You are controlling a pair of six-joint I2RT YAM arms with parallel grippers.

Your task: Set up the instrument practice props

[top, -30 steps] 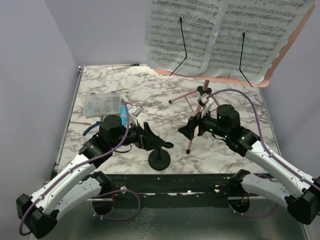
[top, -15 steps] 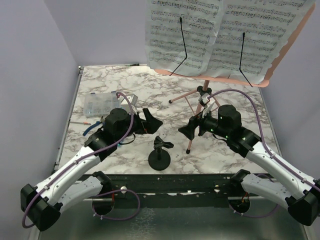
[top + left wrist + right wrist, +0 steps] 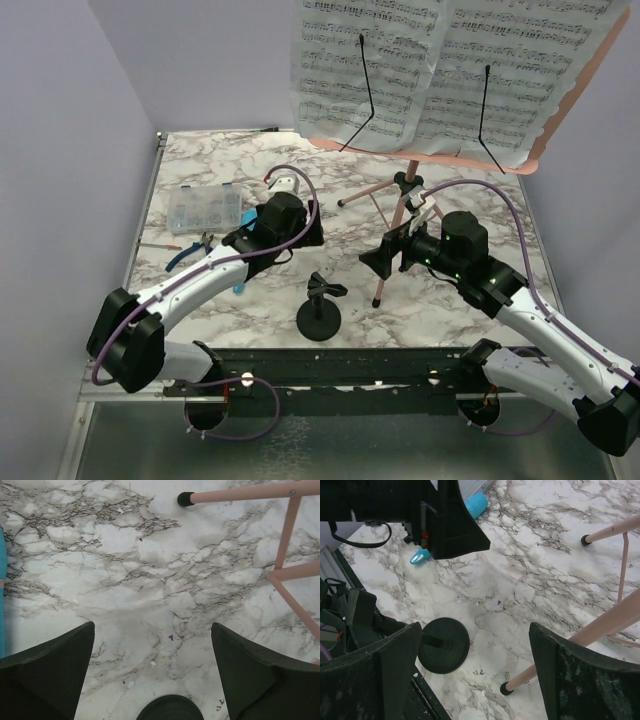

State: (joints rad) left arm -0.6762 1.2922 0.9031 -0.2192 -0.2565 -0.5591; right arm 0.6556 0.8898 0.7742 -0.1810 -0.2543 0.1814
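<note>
The pink music stand (image 3: 565, 100) stands at the back right with white sheet-music pages (image 3: 370, 70) on its panel. Its tripod legs (image 3: 385, 245) reach down to the marble top. The black round-based mic stand (image 3: 319, 312) stands upright near the front edge; its base also shows in the right wrist view (image 3: 442, 645). The blue microphone (image 3: 476, 505) lies beyond my left gripper and is mostly hidden under the left arm in the top view. My left gripper (image 3: 308, 232) is open and empty over bare marble (image 3: 152, 626). My right gripper (image 3: 383, 262) is open and empty beside the near tripod leg (image 3: 475, 630).
A clear compartment box (image 3: 205, 208) sits at the far left, with blue-handled pliers (image 3: 185, 257) in front of it. One pink leg foot (image 3: 186, 498) lies ahead of my left gripper, and another (image 3: 506, 687) is beside the mic stand. Walls close in on the left, back and right.
My left gripper has moved away from the mic stand's top, going down and toward the back. The mic stand stays upright. My right arm has barely moved.
</note>
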